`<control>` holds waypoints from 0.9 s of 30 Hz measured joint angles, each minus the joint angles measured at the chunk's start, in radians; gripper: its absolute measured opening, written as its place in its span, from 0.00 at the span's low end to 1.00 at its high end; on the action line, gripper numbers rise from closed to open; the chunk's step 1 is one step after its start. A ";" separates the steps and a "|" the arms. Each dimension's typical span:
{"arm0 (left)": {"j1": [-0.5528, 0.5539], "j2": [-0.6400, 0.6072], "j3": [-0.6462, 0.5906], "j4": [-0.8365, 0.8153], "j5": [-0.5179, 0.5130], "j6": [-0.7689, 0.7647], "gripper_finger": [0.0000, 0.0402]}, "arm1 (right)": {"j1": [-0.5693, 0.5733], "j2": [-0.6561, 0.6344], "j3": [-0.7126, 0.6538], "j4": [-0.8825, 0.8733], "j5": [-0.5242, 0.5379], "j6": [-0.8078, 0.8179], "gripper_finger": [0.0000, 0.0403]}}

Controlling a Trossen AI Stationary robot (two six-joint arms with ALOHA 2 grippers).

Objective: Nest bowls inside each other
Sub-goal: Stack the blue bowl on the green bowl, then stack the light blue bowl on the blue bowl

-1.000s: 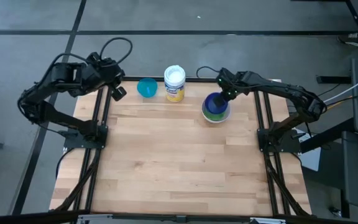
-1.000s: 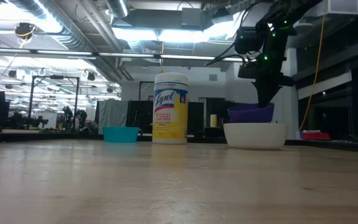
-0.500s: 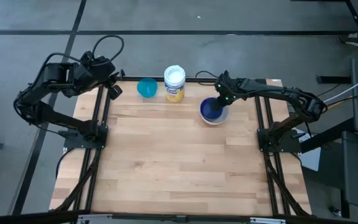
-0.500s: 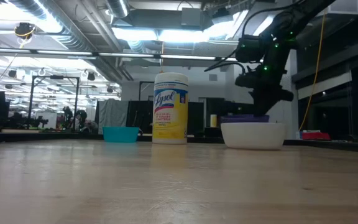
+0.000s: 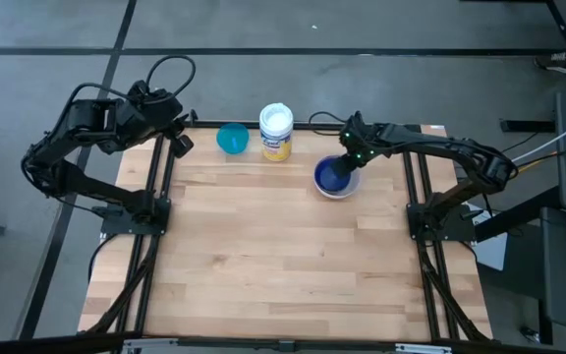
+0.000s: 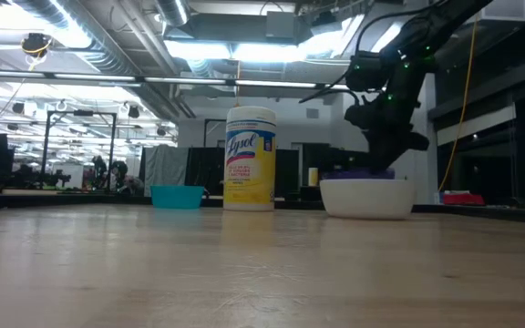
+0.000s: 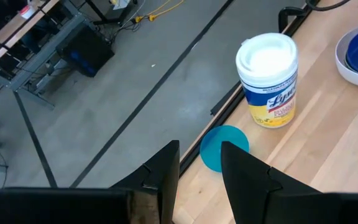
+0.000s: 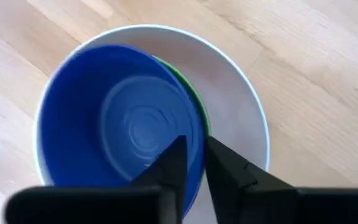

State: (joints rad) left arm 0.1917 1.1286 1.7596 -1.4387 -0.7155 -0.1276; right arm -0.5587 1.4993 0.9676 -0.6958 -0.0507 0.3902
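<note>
A dark blue bowl (image 8: 123, 130) sits inside a green bowl, of which only the rim (image 8: 194, 96) shows. Both sit inside the white bowl (image 8: 244, 112), which rests on the table at the far right (image 5: 339, 193). My right gripper (image 8: 196, 155) points steeply down over this stack, its fingers a little apart astride the blue bowl's rim. A teal bowl (image 5: 232, 139) stands alone at the far edge. My left gripper (image 7: 199, 165) hangs open and empty above the table's far left corner (image 5: 180, 144). My right gripper comes from above with one finger (image 8: 173, 162) inside the dark blue bowl and the other (image 8: 229, 171) outside it, the rim (image 8: 197, 142) between them. I cannot tell whether either finger touches the rim. The bowl rests in the stack, off centre.
An upright yellow-labelled container with a white lid (image 5: 276, 131) stands at the far edge between the teal bowl and the stack. The wooden tabletop (image 5: 283, 265) stretches bare toward the near edge. Black frame rails run along both sides.
My right gripper has gone down with the dark blue bowl, which was tilted above the white bowl and now sits low inside the stack. The white bowl has slid a little toward the table's left.
</note>
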 joint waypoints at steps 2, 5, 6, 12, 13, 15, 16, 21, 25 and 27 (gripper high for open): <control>0.000 0.000 0.000 0.000 0.001 0.000 0.28 | 0.000 -0.011 0.000 0.000 -0.002 0.013 0.19; 0.000 0.000 0.000 0.000 0.002 0.003 0.28 | -0.005 -0.043 0.000 -0.008 0.000 0.019 0.28; 0.000 0.000 0.000 0.000 0.002 0.006 0.28 | -0.008 -0.059 0.000 -0.010 0.002 0.021 0.31; 0.001 0.002 -0.001 0.000 0.034 0.019 0.28 | -0.024 -0.200 0.001 -0.035 0.005 0.059 0.48; 0.001 0.004 -0.008 0.000 0.052 0.029 0.28 | -0.024 -0.230 0.007 -0.040 0.005 0.069 0.49; 0.010 0.005 -0.042 -0.002 0.089 0.062 0.28 | -0.022 -0.283 0.033 -0.039 0.005 0.078 0.52; 0.018 0.007 -0.065 -0.005 0.095 0.074 0.28 | -0.019 -0.309 0.052 -0.040 0.005 0.078 0.53; 0.097 0.009 -0.233 0.034 0.168 0.157 0.28 | 0.008 -0.395 0.196 -0.037 0.009 0.076 0.55; 0.173 0.009 -0.393 0.197 0.263 0.232 0.28 | 0.045 -0.408 0.365 -0.049 0.040 0.045 0.52; 0.210 0.009 -0.463 0.291 0.315 0.276 0.28 | 0.068 -0.408 0.449 -0.066 0.062 0.018 0.50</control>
State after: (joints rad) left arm 0.4018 1.1378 1.2968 -1.1473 -0.4004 0.1484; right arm -0.4907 1.0908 1.4161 -0.7613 0.0113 0.4077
